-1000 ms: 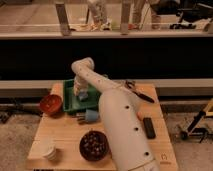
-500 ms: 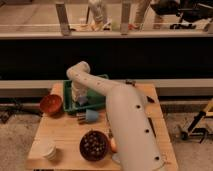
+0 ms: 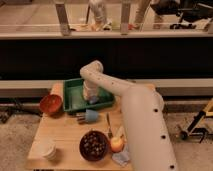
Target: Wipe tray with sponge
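Observation:
The green tray (image 3: 72,96) sits at the back left of the wooden table. My gripper (image 3: 92,98) reaches down into the tray near its middle, a little toward the front. A small light-blue sponge (image 3: 94,101) shows at the gripper's tip, pressed on the tray floor, and the gripper is shut on it. The white arm (image 3: 140,115) crosses the right side of the table and hides the tray's right rim.
An orange-brown bowl (image 3: 50,104) stands left of the tray. A light-blue cup-shaped object (image 3: 90,116) lies just in front of it. A dark bowl (image 3: 94,145), a fruit (image 3: 117,145), a white cup (image 3: 48,149), a utensil (image 3: 108,125) and a pale flat piece (image 3: 120,158) lie nearer the front.
The gripper has moved from the left part of the tray toward its middle. The arm's upper part has swung with it. The other objects have not moved.

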Robot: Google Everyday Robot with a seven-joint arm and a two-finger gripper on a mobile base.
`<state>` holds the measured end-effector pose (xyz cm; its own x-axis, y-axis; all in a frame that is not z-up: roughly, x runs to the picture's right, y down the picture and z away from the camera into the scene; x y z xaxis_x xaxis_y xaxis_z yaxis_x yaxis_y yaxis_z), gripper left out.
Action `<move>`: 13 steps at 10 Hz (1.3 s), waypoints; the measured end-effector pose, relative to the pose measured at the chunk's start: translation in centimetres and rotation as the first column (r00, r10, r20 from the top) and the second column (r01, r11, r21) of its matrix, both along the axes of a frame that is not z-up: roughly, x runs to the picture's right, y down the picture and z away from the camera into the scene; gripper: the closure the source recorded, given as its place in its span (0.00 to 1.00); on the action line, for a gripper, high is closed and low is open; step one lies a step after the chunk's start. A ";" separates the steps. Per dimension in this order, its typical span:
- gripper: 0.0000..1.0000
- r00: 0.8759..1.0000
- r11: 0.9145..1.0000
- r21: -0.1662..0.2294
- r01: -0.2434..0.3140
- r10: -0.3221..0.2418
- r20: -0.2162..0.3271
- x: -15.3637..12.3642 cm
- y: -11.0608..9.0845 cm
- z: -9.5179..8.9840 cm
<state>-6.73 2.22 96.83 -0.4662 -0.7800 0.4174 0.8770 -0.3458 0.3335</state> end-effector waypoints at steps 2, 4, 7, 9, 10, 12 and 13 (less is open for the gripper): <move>1.00 0.999 0.999 0.008 -0.033 0.034 -0.022 1.2 -1.1 0.7; 1.00 0.998 0.998 0.011 -0.059 0.059 -0.032 0.6 -2.8 2.4; 1.00 0.998 0.998 0.011 -0.060 0.060 -0.020 -3.1 -4.6 4.6; 1.00 0.999 1.000 0.006 -0.031 0.031 0.011 -6.3 -4.3 4.7; 1.00 0.999 1.000 0.004 -0.006 0.006 0.033 -7.7 -4.0 4.5; 1.00 0.993 0.997 0.004 0.071 -0.071 0.094 -10.6 -2.1 3.0; 1.00 0.988 0.995 0.008 0.103 -0.103 0.113 -11.0 -1.2 2.1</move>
<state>-17.69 1.00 98.90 -0.5880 -0.7262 0.3562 0.7936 -0.4330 0.4274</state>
